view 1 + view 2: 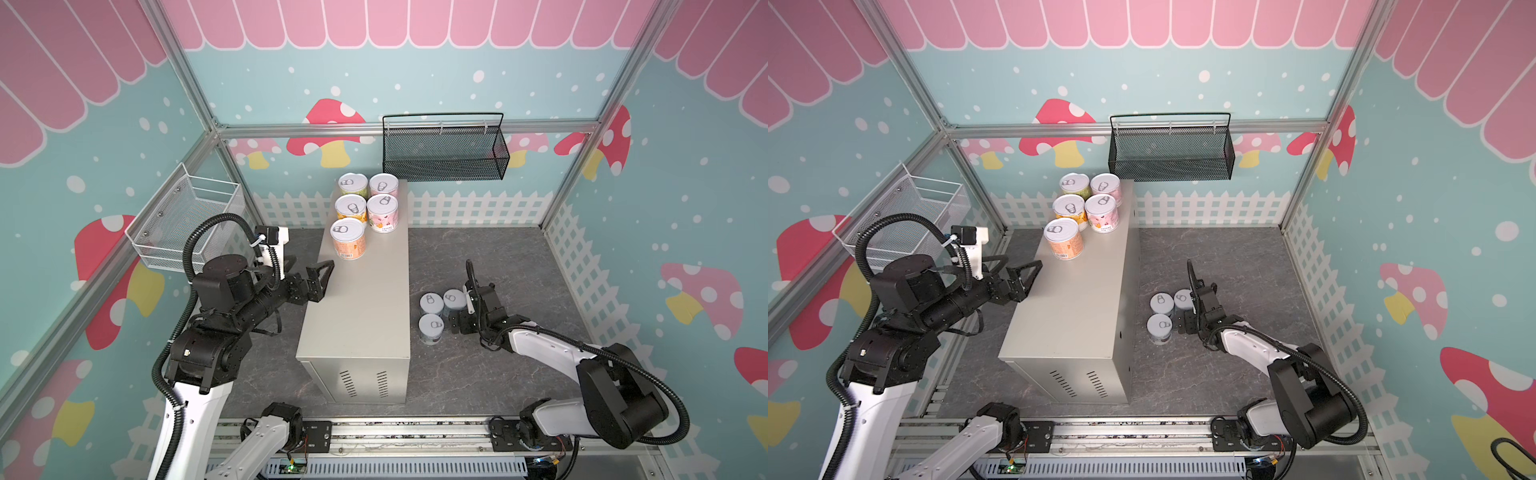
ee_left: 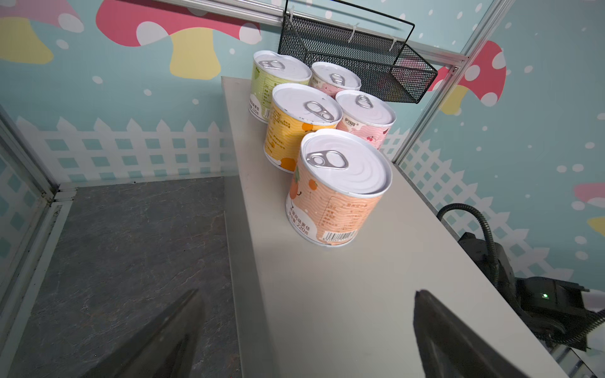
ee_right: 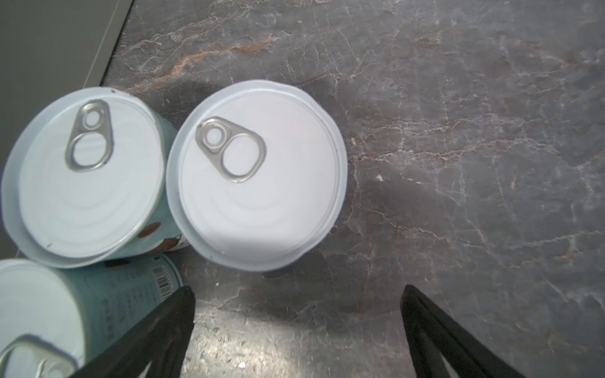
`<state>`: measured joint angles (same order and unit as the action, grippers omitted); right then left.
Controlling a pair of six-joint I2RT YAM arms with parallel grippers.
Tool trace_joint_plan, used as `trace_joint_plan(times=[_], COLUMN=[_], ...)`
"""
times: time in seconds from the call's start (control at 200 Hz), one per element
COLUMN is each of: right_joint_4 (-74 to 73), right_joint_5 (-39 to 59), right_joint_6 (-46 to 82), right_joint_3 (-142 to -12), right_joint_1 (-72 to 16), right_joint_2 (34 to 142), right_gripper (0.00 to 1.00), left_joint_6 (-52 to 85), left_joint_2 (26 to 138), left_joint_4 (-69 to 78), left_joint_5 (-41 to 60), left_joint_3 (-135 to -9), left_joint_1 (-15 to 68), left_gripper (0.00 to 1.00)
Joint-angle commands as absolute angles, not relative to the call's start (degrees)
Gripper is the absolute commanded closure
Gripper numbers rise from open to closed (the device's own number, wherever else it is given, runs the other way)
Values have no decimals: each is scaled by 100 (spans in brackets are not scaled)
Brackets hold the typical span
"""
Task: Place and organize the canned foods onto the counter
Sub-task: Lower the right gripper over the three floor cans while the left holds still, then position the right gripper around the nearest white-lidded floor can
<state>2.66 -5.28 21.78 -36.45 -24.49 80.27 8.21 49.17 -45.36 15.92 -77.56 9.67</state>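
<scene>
A: Mushroom-papered walls (image 1: 415, 83), a dark stone surface (image 1: 498, 257), and the raised beige surface (image 1: 365, 324) down its middle. How far along are we?

B: Five cans (image 1: 383, 212) stand on the beige one, ahead of the left pincer (image 2: 307, 293), with the orange can (image 2: 337, 186) nearest it. That pincer is spread wide and empty, one finger over the beige edge

A: And the rest?

B: Three light blue cans (image 1: 432, 305) are down on the stone, huddled together. The right pincer (image 3: 297, 288) gapes wide right by them, holding nothing. One of them sits just ahead of its jaws, two off to one side

A: So more than half done?

B: I'd say so. Three lifts remain, and there's bare room between the left pincer and the orange can
</scene>
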Motion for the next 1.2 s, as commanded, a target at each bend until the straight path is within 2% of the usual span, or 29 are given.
trace_joint_plan(times=[0.0,0.545,0.961,1.196], right_joint_4=[-138,-640,-628,-68], right_joint_5=[-307,-160,-235,-430], right_joint_6=[1887,1644,1642,1361], right_joint_3=[-3876,-4345,-4333,-4506], right_joint_1=[-2392,-2268,-2264,-2265], right_joint_2=[8188,8936,8730,8023], right_gripper=[1,6,28,32], left_joint_6=[703,642,647,702], left_joint_2=[4898,4878,4948,5005], left_joint_4=[-4566,-4421,-4378,-4270], left_joint_5=[1819,1829,1781,2037], left_joint_3=[-7701,-7515,-7640,-7567], left_joint_1=[991,1066,1174,1248], left_gripper=[0,0,0,0])
